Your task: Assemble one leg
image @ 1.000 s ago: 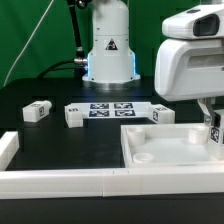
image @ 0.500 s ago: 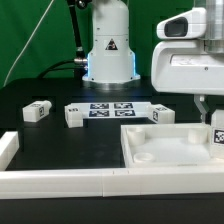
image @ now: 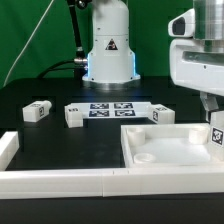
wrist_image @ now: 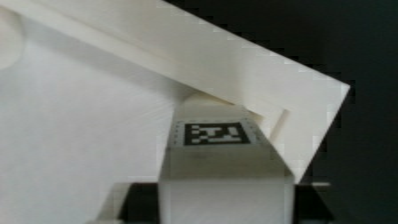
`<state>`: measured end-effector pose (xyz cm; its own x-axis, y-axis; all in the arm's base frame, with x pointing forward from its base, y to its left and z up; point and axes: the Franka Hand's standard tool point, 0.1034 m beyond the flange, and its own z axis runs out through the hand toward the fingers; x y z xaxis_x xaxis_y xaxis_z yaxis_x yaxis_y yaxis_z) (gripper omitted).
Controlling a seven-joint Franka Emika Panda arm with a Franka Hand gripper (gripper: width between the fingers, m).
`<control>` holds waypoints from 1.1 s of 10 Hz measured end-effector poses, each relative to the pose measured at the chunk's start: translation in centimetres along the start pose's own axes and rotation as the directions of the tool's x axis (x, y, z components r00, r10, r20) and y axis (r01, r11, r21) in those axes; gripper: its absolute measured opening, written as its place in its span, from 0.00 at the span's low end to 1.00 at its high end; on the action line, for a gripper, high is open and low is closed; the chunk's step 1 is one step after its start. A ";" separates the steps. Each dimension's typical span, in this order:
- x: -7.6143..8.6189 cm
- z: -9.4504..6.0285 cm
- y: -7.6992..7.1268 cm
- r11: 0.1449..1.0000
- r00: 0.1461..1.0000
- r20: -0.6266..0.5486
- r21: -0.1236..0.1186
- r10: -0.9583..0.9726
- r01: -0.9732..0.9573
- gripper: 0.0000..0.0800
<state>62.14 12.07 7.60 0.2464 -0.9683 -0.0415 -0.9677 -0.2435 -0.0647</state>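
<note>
Leg held at the panel's corner

My gripper (image: 214, 120) clamped a leg (wrist_image: 219, 150) upright over the white panel (image: 165, 150), near its corner by the arm.

This looks like a robot lab. A big white robot arm (image: 110, 45) stands on a black table (image: 50, 135) with a green curtain (image: 35, 30) behind it. White parts on the table wear little black-and-white square tags (image: 36, 108).

White leg (wrist_image: 222, 150) bears what looks like a black-and-white square tag.
</note>
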 end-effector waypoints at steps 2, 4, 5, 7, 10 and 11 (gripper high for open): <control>0.0 0.0 0.0 0.989 0.989 0.007 0.002 0.150 -0.150 0.37; -0.4 0.0 -0.1 0.953 0.952 0.031 -0.001 0.303 -0.304 0.49; -0.4 0.0 -0.1 0.965 0.965 0.031 0.001 0.261 -0.261 0.66; -0.3 0.0 -0.1 0.986 0.986 0.031 0.004 0.166 -0.167 0.78; -0.3 0.0 -0.1 0.978 0.978 0.029 0.010 -0.207 0.207 0.81; -0.3 0.0 -0.1 0.951 0.950 0.028 0.013 -0.309 0.309 0.81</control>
<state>62.20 12.41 7.65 0.5352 -0.8434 -0.0477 -0.8434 -0.5302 -0.0870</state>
